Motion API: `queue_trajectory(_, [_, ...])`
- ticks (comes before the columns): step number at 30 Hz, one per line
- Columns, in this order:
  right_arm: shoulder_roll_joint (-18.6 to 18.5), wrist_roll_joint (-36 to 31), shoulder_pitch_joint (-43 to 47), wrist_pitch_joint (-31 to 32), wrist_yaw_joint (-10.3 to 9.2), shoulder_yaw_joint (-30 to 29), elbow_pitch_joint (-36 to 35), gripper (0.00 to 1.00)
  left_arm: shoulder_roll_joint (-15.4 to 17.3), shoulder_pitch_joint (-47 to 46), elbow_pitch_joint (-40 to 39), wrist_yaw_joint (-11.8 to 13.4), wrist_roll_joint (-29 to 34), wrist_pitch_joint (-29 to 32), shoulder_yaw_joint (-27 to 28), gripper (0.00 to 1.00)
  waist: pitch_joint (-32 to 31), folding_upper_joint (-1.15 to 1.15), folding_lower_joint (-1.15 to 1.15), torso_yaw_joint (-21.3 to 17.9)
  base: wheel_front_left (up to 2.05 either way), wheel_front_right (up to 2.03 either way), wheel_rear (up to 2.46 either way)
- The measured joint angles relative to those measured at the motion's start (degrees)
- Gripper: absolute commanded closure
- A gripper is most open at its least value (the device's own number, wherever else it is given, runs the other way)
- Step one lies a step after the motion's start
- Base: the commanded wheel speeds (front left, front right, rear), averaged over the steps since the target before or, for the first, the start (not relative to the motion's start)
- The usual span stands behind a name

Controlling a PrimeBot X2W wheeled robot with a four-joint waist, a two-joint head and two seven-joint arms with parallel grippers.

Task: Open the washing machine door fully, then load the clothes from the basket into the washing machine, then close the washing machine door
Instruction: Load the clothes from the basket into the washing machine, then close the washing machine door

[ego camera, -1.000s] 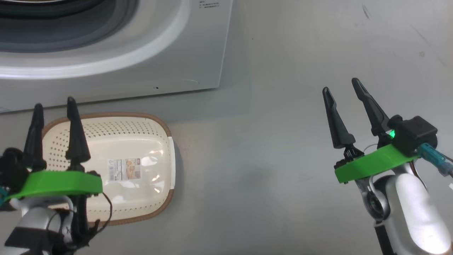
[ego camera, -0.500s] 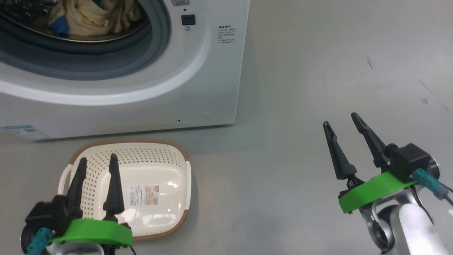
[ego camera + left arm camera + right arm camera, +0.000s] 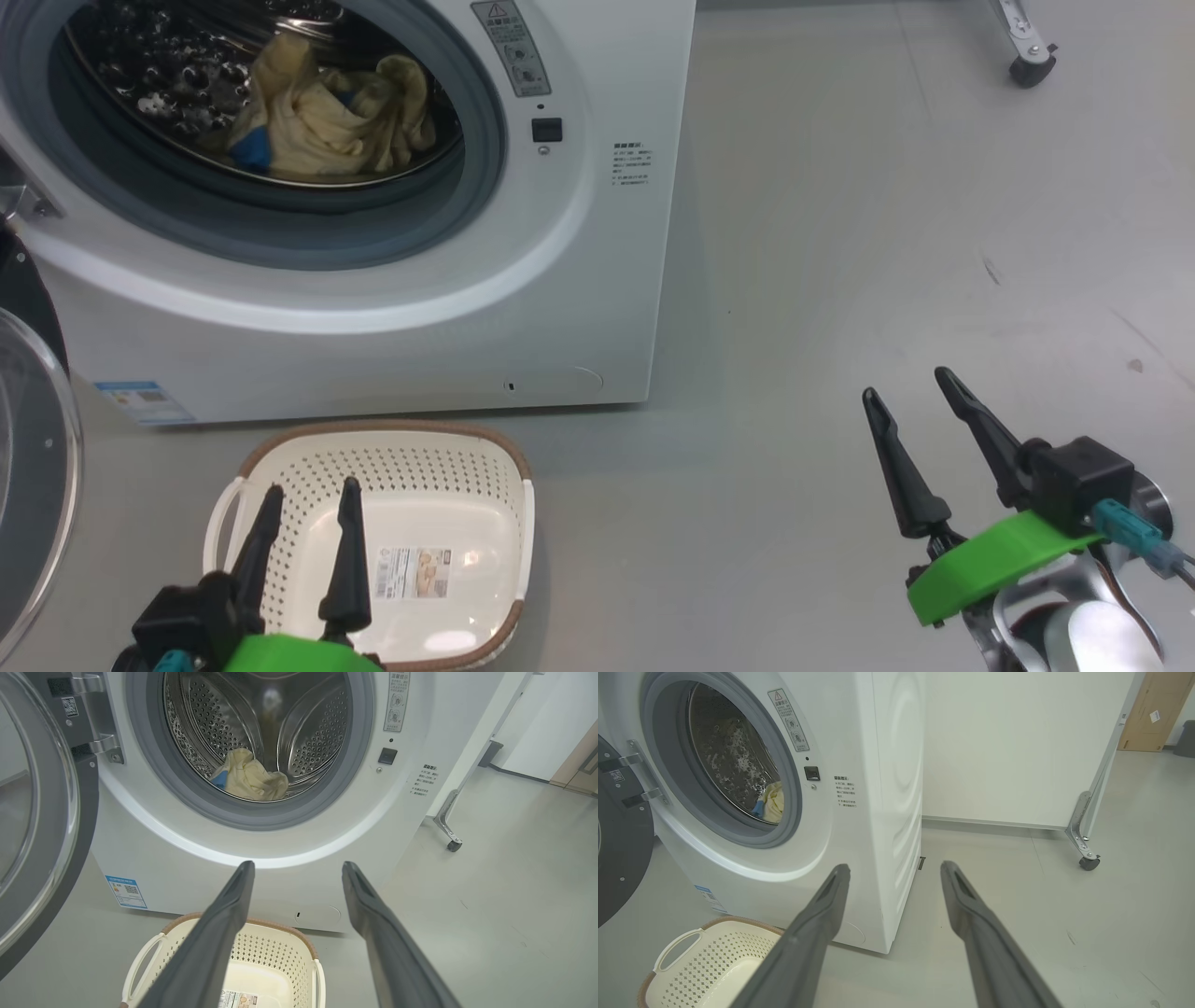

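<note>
Pale cream-yellow clothes [image 3: 322, 126] lie in the white washer [image 3: 579, 280], so left pincer [image 3: 312, 486] and right pincer [image 3: 906, 383] gape empty, awaiting its black-rimmed door [image 3: 86, 826].

Clothes [image 3: 773, 806] lie inside the washing machine [image 3: 822, 835]; the basket [image 3: 714, 957] stands before it.

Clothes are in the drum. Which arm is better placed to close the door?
Probably left: the door hangs open on that side, near the left gripper; the right gripper is farther away.
</note>
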Motion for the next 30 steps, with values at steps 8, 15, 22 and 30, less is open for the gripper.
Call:
queue_trajectory(8, [0.0,0.0,2.3,1.1,0.0,0.0,-1.3,0.0,-0.1,1.2,0.0,0.0,0.1,0.0,-0.9,0.0,-2.2,0.0,0.0,0.4,0.0,0.0,0.0])
queue_trajectory(15, [0.0,0.0,2.5,1.2,0.0,0.0,-1.5,0.0,-0.1,1.4,0.0,0.0,0.1,0.0,-1.1,0.0,-3.4,0.0,0.0,0.4,0.0,0.0,0.0])
queue_trajectory(22, [0.0,0.0,3.4,1.2,0.0,-0.1,-1.8,0.0,0.0,1.4,0.0,0.0,0.1,0.0,-1.2,0.0,-3.8,0.0,0.0,0.5,0.0,0.0,0.0])
queue_trajectory(30, [0.0,0.0,3.4,1.2,0.0,0.0,-1.8,0.0,0.0,1.4,0.1,0.0,0.1,0.0,-1.4,0.0,-4.0,0.0,0.01,0.8,0.0,0.0,0.0])
